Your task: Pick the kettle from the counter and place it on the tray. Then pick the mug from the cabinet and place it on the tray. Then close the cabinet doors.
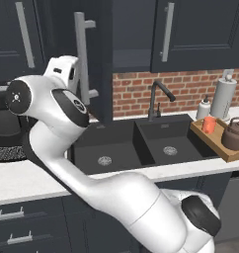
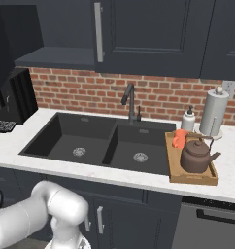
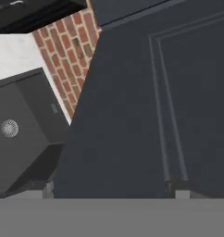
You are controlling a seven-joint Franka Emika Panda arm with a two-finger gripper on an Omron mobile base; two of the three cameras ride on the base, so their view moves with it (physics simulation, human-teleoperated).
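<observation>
My gripper (image 3: 107, 190) is open, its fingertips (image 3: 178, 187) wide apart right against the panelled outer face of a cabinet door (image 3: 155, 115). In the left base view that door (image 1: 101, 74) stands swung out from the cabinet (image 1: 131, 34), with its silver bar handle (image 1: 82, 54) beside my hand. The other cabinet door (image 1: 200, 34) is shut. The dark brown kettle (image 1: 235, 136) and the orange-red mug (image 1: 209, 124) stand on the wooden tray (image 1: 225, 153) at the right end of the white counter (image 1: 22, 180). From the right base view, kettle (image 2: 196, 155) and mug (image 2: 179, 138) sit on the tray (image 2: 192, 180).
A black double sink (image 2: 90, 141) with a dark faucet (image 2: 130, 99) lies between the arm and the tray. A paper towel roll (image 2: 214, 112) and a soap dispenser (image 2: 188, 119) stand behind the tray. The cabinet's dark shelf (image 2: 56, 56) shows. Lower drawers (image 1: 13, 215) run below the counter.
</observation>
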